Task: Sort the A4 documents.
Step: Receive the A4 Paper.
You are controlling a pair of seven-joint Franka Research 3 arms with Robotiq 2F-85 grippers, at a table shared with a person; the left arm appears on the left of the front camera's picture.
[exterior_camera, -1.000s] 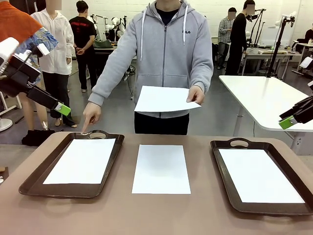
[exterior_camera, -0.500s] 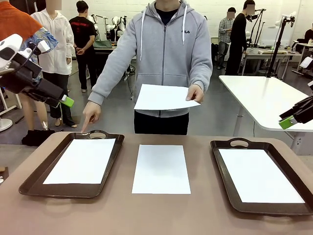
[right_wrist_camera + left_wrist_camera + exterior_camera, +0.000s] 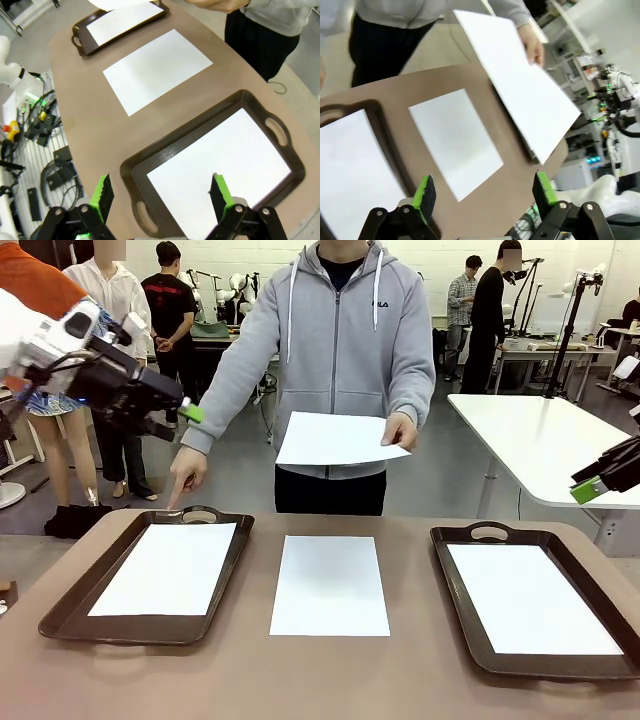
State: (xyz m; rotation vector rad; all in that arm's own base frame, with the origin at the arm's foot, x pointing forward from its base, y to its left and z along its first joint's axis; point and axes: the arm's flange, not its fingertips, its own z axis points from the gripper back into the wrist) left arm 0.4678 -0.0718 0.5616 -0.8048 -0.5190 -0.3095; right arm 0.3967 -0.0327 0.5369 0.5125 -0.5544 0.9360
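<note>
With both jaws spread, left gripper [image 3: 185,415] at upper left and right gripper [image 3: 590,487] at the right edge, I judge it best to pinch the held sheet [image 3: 335,438] at frame centre by its free near edge, level, bound for the pointed-at left tray [image 3: 60,618].

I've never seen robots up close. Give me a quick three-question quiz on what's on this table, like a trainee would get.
1. True or false: the held sheet rests on the table.
2. Where does the person's other hand point? A) the handle of the left tray B) the right tray C) the middle sheet
3. How many white sheets does the front view show?
Key: 1. False, it is held in the air. 2. A. 3. Four: one in each tray, one on the table between them, one held.
</note>
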